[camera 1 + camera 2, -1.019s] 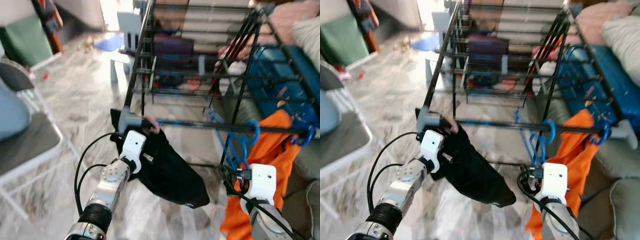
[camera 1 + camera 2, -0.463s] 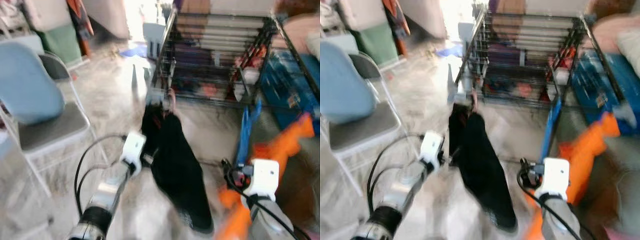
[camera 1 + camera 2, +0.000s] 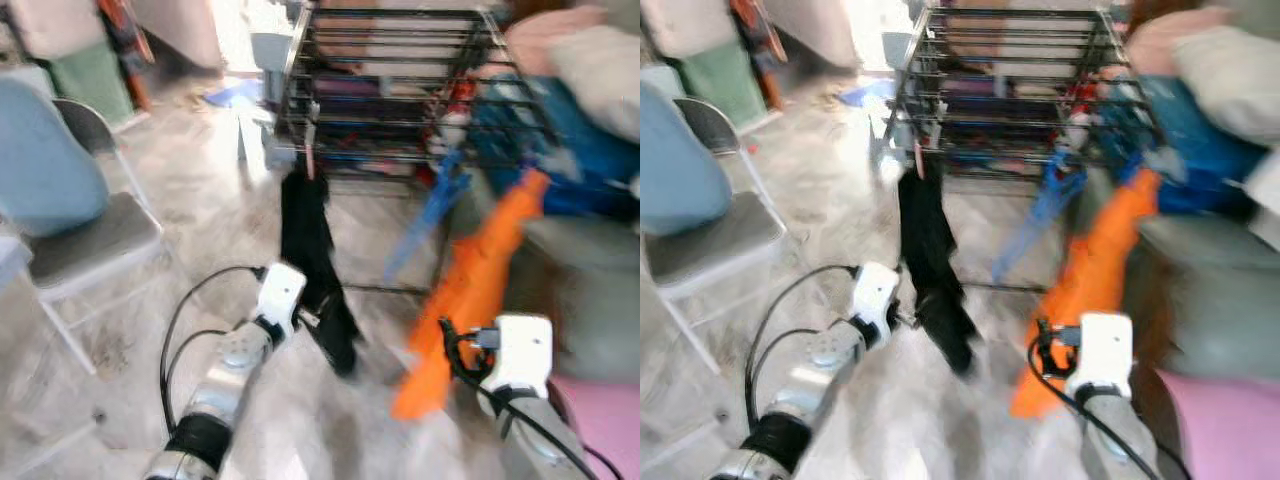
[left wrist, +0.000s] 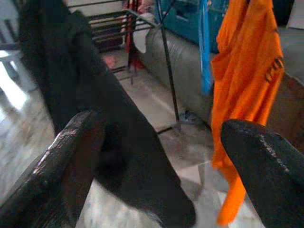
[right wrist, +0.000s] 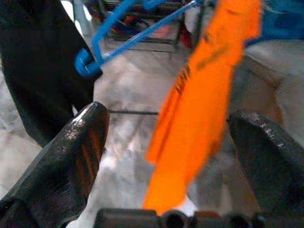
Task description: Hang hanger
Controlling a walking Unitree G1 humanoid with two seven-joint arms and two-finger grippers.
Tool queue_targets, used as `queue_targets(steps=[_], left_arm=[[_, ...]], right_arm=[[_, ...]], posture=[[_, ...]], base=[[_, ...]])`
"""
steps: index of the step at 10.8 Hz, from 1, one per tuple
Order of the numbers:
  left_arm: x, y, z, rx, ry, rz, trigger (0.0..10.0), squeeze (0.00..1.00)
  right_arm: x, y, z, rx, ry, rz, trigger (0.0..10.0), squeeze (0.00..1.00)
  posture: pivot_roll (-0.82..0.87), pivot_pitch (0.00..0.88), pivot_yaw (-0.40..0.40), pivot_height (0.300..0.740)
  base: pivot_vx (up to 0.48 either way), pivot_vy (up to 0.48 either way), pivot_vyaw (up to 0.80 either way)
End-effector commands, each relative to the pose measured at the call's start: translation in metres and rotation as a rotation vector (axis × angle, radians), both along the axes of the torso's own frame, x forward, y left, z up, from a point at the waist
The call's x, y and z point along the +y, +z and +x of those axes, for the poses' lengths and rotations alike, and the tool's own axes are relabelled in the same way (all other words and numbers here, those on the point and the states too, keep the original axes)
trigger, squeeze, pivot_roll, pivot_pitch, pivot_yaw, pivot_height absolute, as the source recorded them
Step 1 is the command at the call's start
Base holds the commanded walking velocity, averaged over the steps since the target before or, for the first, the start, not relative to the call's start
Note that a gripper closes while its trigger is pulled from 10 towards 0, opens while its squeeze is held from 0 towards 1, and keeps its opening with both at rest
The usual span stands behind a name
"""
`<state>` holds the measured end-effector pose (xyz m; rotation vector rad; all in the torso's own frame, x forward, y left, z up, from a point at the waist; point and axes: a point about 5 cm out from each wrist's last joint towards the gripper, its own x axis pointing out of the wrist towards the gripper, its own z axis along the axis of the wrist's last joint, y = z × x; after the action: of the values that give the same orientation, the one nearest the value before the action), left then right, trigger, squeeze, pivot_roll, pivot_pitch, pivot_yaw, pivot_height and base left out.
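Lettering on the orange garment (image 4: 247,80) was too blurred to read. Head views: the black garment (image 3: 305,235) hung from the drying rack (image 3: 400,90) at upper centre, the blue hanger (image 3: 425,215) dangling beside it. Left wrist view: left gripper (image 4: 161,142) jaws stood wide apart, empty. Right wrist view: right gripper (image 5: 168,137) jaws likewise spread, the blue hanger beyond them.
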<state>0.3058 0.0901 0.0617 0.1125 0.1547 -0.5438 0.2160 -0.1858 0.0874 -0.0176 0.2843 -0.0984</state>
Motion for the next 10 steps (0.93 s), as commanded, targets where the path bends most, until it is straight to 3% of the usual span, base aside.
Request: queue_targets(steps=[1, 4, 6, 8, 10], left_arm=[[0.014, 0.005, 0.003, -0.04, 0.056, 0.028, 10.0, 0.0], [0.045, 0.011, -0.002, -0.099, 0.165, 0.055, 10.0, 0.0], [0.06, 0.021, -0.006, -0.101, 0.186, 0.03, 10.0, 0.0], [0.075, 0.022, -0.018, -0.127, 0.223, 0.07, 10.0, 0.0], [0.072, 0.023, -0.018, -0.131, 0.254, 0.075, 10.0, 0.0]], right_arm=[[-0.005, 0.004, 0.0, -0.041, -0.05, -0.027, 10.0, 0.0], [-0.025, 0.012, -0.011, -0.128, -0.132, -0.032, 10.0, 0.0], [-0.029, 0.017, -0.012, -0.127, -0.058, -0.058, 10.0, 0.0], [-0.024, 0.025, -0.008, -0.181, -0.018, -0.037, 10.0, 0.0], [0.002, 0.026, 0.001, -0.225, 0.012, -0.012, 10.0, 0.0]], posture=[[-0.02, 0.0, -0.008, 0.74], [0.0, 0.0, -0.004, 0.74], [0.02, 0.0, 0.005, 0.74], [0.05, 0.0, -0.004, 0.74], [0.06, 0.0, -0.018, 0.74]], base=[[-0.315, 0.0, 0.0], [-0.185, 0.0, 0.0], [0.0, 0.0, 0.0], [0.0, 0.0, 0.0], [0.0, 0.0, 0.4]])
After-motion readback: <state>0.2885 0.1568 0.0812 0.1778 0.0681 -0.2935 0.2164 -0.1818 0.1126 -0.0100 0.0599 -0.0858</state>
